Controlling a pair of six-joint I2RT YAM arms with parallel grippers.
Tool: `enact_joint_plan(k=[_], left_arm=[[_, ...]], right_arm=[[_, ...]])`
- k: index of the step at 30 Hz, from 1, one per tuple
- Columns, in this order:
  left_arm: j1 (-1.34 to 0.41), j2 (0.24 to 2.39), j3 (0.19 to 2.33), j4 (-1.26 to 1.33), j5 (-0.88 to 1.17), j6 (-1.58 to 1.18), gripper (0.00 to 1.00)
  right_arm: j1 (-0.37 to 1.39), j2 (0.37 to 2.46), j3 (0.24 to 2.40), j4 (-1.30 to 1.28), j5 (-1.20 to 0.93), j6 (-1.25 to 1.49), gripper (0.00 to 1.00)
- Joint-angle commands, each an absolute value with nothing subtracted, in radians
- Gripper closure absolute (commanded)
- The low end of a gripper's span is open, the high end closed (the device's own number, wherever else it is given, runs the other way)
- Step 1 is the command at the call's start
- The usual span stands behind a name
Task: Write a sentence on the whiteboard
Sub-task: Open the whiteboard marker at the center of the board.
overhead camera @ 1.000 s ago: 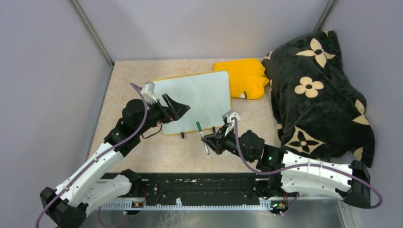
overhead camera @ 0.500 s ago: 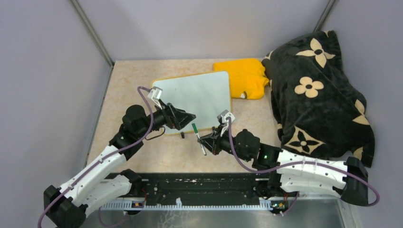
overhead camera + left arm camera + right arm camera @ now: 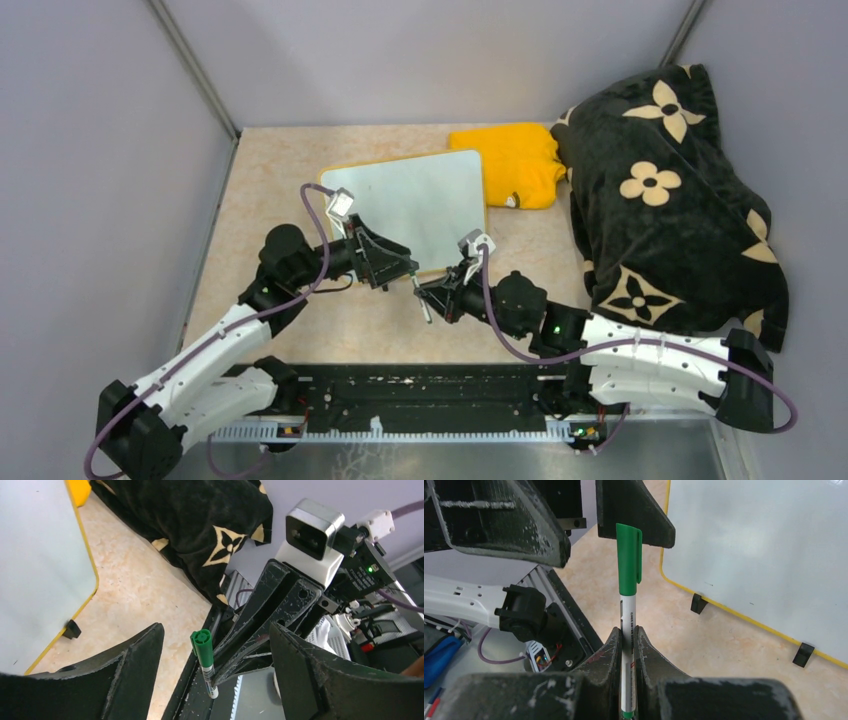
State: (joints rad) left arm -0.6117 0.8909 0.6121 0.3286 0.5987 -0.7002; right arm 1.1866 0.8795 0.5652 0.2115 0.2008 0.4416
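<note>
The whiteboard point(image 3: 420, 205) stands tilted back mid-table, white with a yellow rim; the sentence is not in view on it. In front of its near edge my right gripper point(image 3: 432, 298) is shut on the white barrel of a green-capped marker point(image 3: 421, 295). The right wrist view shows the barrel pinched between the pads point(image 3: 613, 645) and the cap point(image 3: 629, 565) pointing away. My left gripper point(image 3: 405, 266) is open, with one finger on each side of the cap and not touching it. In the left wrist view the marker point(image 3: 203, 647) stands between my left gripper's point(image 3: 216, 630) spread fingers.
A folded yellow cloth point(image 3: 515, 165) lies at the board's far right corner. A black blanket with cream flowers point(image 3: 670, 190) is heaped along the right side. Small black clip feet point(image 3: 697, 603) stick out under the board's near rim. Grey walls enclose the table.
My left gripper has swung right and nearer, from over the whiteboard to around the marker's cap, and its jaws have narrowed slightly. My right gripper has shifted slightly left with the marker.
</note>
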Motion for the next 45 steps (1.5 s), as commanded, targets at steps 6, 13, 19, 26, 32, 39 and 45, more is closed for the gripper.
enact_joint_plan(k=[6,13,19,26,32,39,45], left_arm=[[-0.616,0.924,0.585,0.457,0.744,-0.734,0.31],[-0.616,0.934,0.582,0.465,0.756,-0.738,0.50],[-0.617,0.929,0.581,0.472,0.741,-0.743,0.66],[-0.616,0.932,0.578,0.486,0.742,-0.749,0.91],[-0.616,0.920,0.569,0.499,0.727,-0.768,1.00],[-0.616,0.913,0.551,0.554,0.736,-0.808,1.00],[-0.615,0.898,0.543,0.570,0.747,-0.826,1.00]], right_arm=[[1.183,0.883,0.635,0.293,0.221,0.443,1.00],[1.183,0.884,0.635,0.288,0.216,0.443,1.00],[1.183,0.883,0.630,0.277,0.195,0.446,1.00],[1.183,0.876,0.624,0.272,0.172,0.464,1.00],[1.183,0.868,0.611,0.281,0.166,0.523,0.54],[1.179,0.868,0.589,0.346,0.175,0.607,0.42],[1.148,0.880,0.583,0.375,0.165,0.659,0.43]])
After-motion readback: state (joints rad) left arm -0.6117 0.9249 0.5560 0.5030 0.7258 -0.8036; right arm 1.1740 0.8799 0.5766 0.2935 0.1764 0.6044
